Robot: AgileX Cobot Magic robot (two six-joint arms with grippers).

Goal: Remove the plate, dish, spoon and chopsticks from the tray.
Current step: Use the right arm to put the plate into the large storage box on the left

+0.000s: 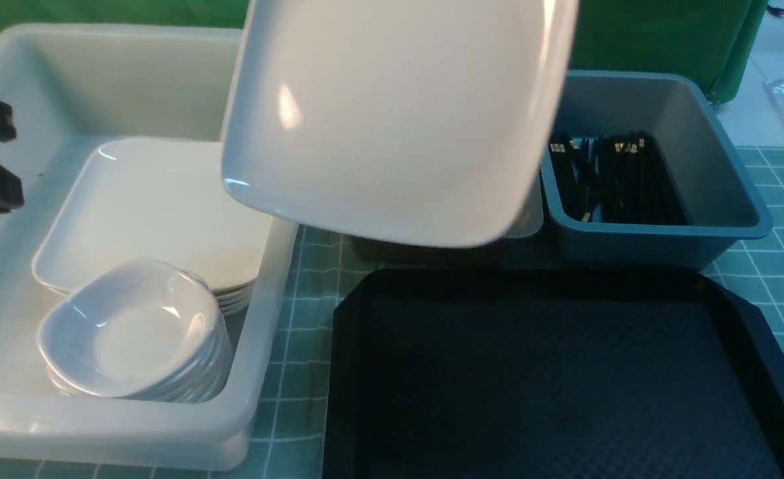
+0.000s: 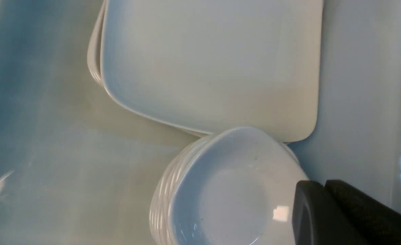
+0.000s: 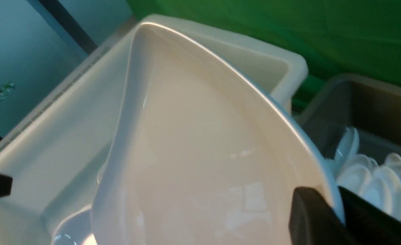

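The left gripper (image 2: pixel 324 190), fingers pressed together and empty, hangs over the white tub (image 1: pixel 259 372), which holds stacked plates (image 1: pixel 159 206) and a pile of small dishes (image 1: pixel 132 332). The right gripper (image 3: pixel 338 211) pinches the rim of the plate (image 1: pixel 392 113), tilted in the air above the far edge of the tray (image 1: pixel 552 372). On the right, the blue tub (image 1: pixel 718 140) holds black chopsticks (image 1: pixel 611 179), whose gold end marks are too small to read.

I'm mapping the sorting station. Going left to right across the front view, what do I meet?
white tub with stacked small dishes → plate, held in the air → blue tub holding chopsticks. The tray overlaps the last two, so it is left out.
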